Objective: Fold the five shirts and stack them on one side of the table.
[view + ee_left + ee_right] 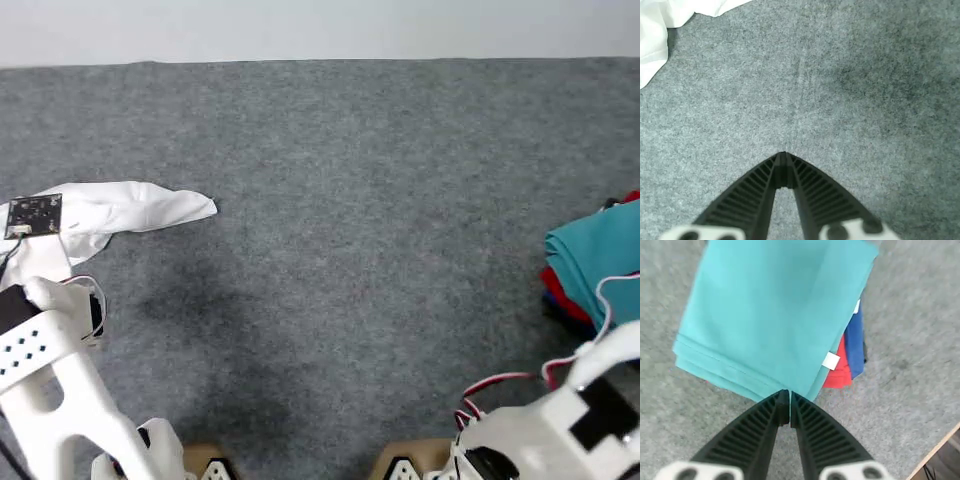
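Left tool (785, 156): tips together over desk (865, 75); white shirt (652, 40) well ahead. Right tool (790, 393): tips together, at near edge of folded teal shirt (770, 310).

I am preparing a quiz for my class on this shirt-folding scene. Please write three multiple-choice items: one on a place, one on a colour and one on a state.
1. Where does the white shirt lie?
A. at the far edge
B. by the left arm
C. in the middle

2. What colour is the top shirt of the stack?
A. red
B. blue
C. teal

3. How is the left pincer?
A. shut and empty
B. wide open
C. shut on a shirt

Answers:
1 B, since the high view shows it spread out beside that arm.
2 C, since teal lies over the red and the blue.
3 A, since its tips meet with nothing between them.
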`<move>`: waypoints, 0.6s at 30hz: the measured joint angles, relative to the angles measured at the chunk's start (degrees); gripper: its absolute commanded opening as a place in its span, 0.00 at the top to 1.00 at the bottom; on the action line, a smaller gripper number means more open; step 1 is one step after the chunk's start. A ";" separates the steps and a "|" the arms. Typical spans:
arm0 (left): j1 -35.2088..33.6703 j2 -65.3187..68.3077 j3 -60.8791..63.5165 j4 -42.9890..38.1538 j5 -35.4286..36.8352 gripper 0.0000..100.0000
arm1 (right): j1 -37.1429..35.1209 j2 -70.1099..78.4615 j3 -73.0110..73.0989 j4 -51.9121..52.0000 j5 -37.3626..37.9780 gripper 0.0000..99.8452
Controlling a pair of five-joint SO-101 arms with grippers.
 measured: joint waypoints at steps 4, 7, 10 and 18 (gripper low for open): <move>0.00 0.44 -5.98 0.00 0.00 0.99 | 0.00 -7.91 5.36 0.00 1.23 0.99; 0.00 3.08 -11.43 0.00 0.00 0.98 | -0.44 -14.77 12.92 0.00 4.57 0.99; 0.00 9.23 -16.79 0.00 -2.46 0.93 | -1.32 -22.33 22.51 0.00 6.51 0.99; -0.09 29.98 -32.35 0.00 -12.92 0.79 | -6.24 -39.91 46.51 0.00 7.38 0.98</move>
